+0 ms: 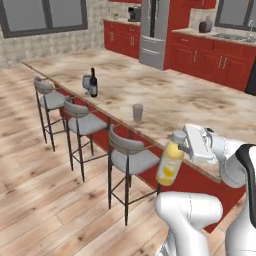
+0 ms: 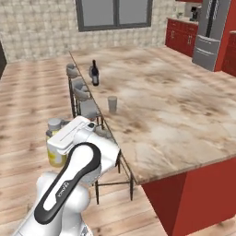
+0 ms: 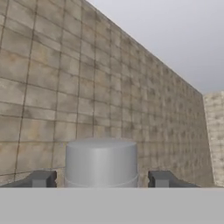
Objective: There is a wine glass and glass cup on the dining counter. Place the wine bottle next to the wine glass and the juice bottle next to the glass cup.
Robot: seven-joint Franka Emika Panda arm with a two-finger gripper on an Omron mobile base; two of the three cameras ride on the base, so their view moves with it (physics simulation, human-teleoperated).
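Observation:
My gripper point(image 1: 183, 145) is shut on the juice bottle point(image 1: 170, 166), a stubby bottle of pale yellow liquid with a grey cap point(image 3: 101, 162). It hangs in the air just off the near edge of the dining counter point(image 1: 170, 97), tilted slightly. In the hand view one dark fingertip stands on each side of the cap. The glass cup point(image 1: 137, 112) stands near the counter's front edge, well beyond the held bottle. Further left along that edge, the dark wine bottle point(image 1: 93, 82) stands right beside the wine glass point(image 1: 87, 84). From the right base view I see the juice bottle point(image 2: 55, 150), glass cup point(image 2: 112, 104) and wine bottle point(image 2: 94, 73).
Three grey-cushioned bar stools point(image 1: 129, 156) line the counter's front, the nearest just left of the held bottle. Red cabinets point(image 1: 212, 57) and a steel fridge point(image 1: 152, 32) stand behind the counter. A tiled wall with windows point(image 2: 114, 13) lies beyond.

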